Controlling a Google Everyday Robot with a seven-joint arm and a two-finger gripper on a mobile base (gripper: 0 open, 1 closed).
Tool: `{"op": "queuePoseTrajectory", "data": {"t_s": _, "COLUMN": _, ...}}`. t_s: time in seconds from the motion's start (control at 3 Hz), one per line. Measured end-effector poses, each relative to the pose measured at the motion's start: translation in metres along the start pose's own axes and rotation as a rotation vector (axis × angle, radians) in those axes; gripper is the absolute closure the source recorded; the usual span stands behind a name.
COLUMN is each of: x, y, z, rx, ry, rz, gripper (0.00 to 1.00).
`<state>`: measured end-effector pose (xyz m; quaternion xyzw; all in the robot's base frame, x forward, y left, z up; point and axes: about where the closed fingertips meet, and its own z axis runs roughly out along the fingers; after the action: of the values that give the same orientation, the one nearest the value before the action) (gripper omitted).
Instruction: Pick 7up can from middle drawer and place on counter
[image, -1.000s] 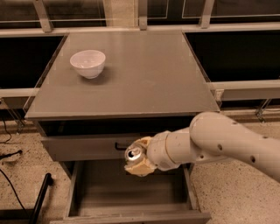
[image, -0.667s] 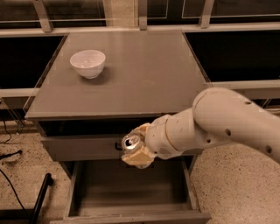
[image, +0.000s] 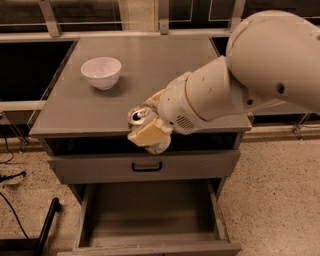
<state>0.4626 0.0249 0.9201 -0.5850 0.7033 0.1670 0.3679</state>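
While the drawer (image: 150, 210) stands pulled out and bare below, the can (image: 138, 116) is up at the front edge of the tabletop (image: 165, 60), clamped in the hand (image: 149, 122).

Hand: closed on the can. One tan finger (image: 146, 134) lies across the can's lower side and the other shows above it. The arm (image: 225, 90) comes in from the right, so the wrist lies to the right of the can and the can sits at the hand's left end.

Can, position: its shiny pull-tab top shows against the tabletop, just inside the front lip. Its base hangs lower, in front of the dark gap above the closed front with the black handle (image: 146, 166). Whether the base is past the lip or just short of it, I cannot tell from here.

Can, attitude: tilted, not upright. The long axis runs from upper left to lower right, with the top tipped up and left and the base pointing down and right toward the wrist.

Key relation: free tabletop lies behind the can, away from the cabinet's front edge. The bowl (image: 101, 72) sits well apart, at the back left.

Judgement: lift-out is done and placing is not. The next move likely calls for carrying the can inward over the tabletop and turning the wrist until the long axis stands vertical, base down. Risk: if let go while tilted this near the lip, the can could tip and roll off the front.
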Motion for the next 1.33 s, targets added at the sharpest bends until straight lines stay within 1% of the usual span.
{"op": "queuePoseTrajectory", "data": {"t_s": 0.33, "x": -0.020, "y": -0.032, "z": 0.009, "rx": 0.047, "ry": -0.119, "rz": -0.014, "gripper": 1.00}}
{"op": "queuePoseTrajectory", "data": {"t_s": 0.67, "x": -0.035, "y": -0.095, "z": 0.041, "rx": 0.133, "ry": -0.266, "rz": 0.039, "gripper": 1.00}}
{"op": "queuePoseTrajectory", "data": {"t_s": 1.0, "x": -0.038, "y": -0.137, "z": 0.058, "rx": 0.193, "ry": -0.346, "rz": 0.116, "gripper": 1.00}}
{"op": "queuePoseTrajectory", "data": {"t_s": 1.33, "x": -0.038, "y": -0.137, "z": 0.059, "rx": 0.193, "ry": -0.344, "rz": 0.122, "gripper": 1.00}}
